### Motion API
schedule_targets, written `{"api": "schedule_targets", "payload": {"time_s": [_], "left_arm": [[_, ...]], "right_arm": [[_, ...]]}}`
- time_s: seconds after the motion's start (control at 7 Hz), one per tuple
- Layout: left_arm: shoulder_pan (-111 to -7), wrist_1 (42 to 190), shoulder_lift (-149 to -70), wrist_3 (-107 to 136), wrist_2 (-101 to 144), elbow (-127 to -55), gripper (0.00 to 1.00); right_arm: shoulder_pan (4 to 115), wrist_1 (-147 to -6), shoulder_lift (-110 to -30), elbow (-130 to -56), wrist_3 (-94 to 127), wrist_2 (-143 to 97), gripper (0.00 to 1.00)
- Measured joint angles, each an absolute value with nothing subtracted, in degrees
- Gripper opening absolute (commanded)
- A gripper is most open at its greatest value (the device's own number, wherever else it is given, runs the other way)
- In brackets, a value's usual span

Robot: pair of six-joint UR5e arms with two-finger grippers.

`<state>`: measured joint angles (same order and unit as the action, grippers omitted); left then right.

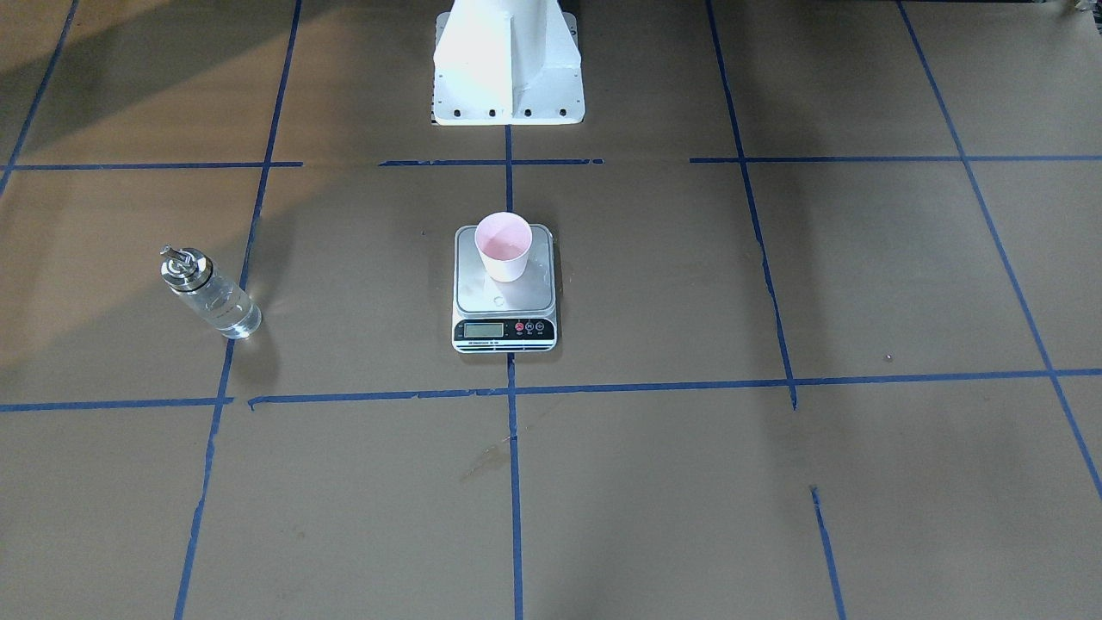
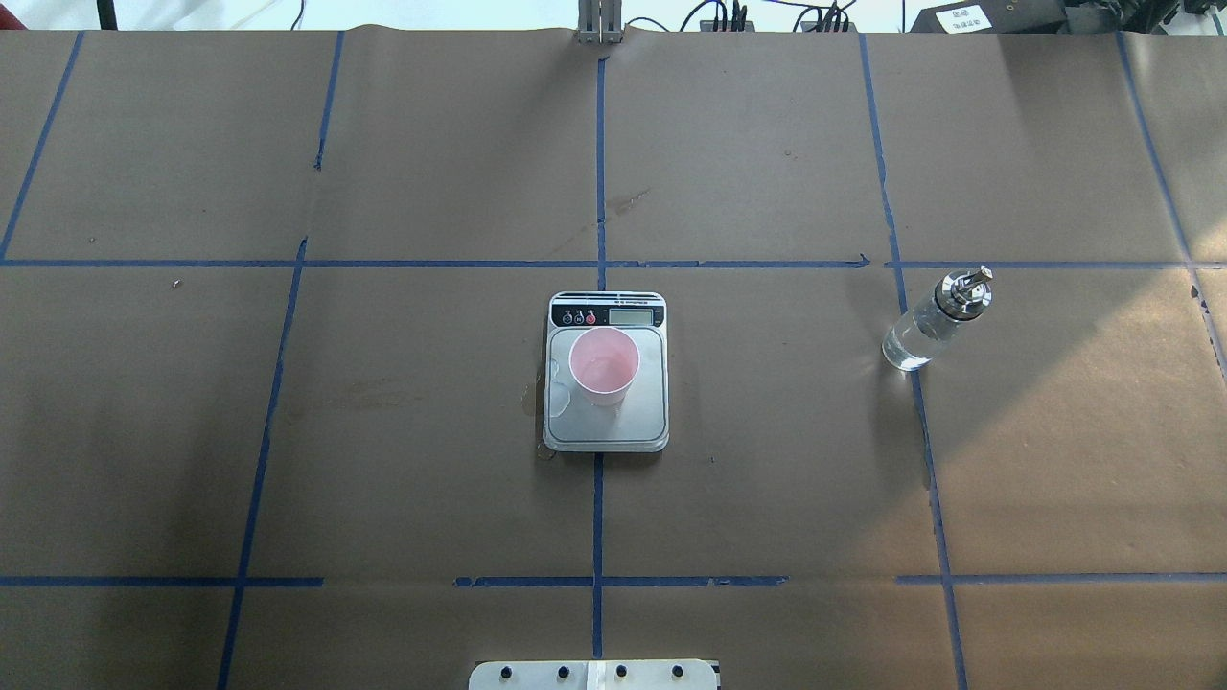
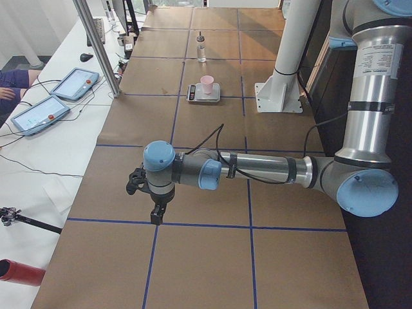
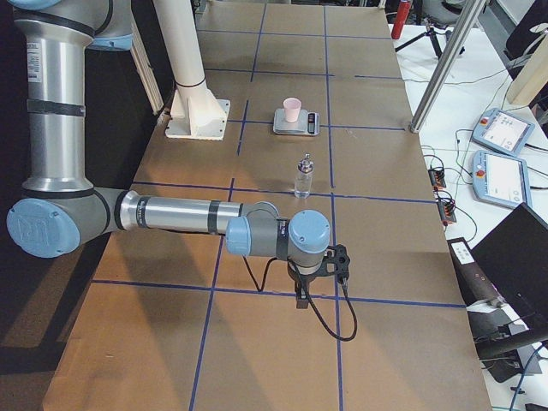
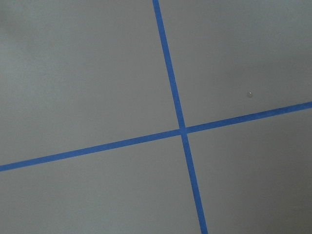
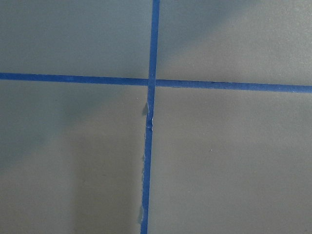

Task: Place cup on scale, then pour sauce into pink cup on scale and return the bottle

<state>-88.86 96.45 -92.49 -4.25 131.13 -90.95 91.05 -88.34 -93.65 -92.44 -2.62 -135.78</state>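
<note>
Cup stands upright on the steel platform of the scale at the middle of the table, in line with the robot's base, its rim open to take a pour. A faint sheen inside it suggests some liquid is already there, though the views are too small to be sure. A few wet-looking marks show on the platform beside it.

The bottle stands upright on the robot's right, well apart from the scale, metal cap and spout on top and clear sauce visible through the glass. Standing free there, it looks either set back after pouring or not yet picked up; the display cannot be read.

Neither arm is near the work. The left gripper hangs high over a tape crossing at the table's left end, and the right gripper does likewise at the right end, well clear of the bottle. Both show only in the side views, so whether their jaws are apart or together cannot be told. Each wrist camera sees nothing but brown paper and blue tape.
</note>
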Motion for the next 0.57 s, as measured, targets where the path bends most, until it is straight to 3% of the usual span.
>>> {"api": "schedule_targets", "payload": {"time_s": [0.57], "left_arm": [[-88.8, 96.5, -92.4, 2.1, 134.7, -90.9, 1.00]], "right_arm": [[91.1, -88.3, -93.4, -92.9, -2.5, -135.8, 1.00]]}}
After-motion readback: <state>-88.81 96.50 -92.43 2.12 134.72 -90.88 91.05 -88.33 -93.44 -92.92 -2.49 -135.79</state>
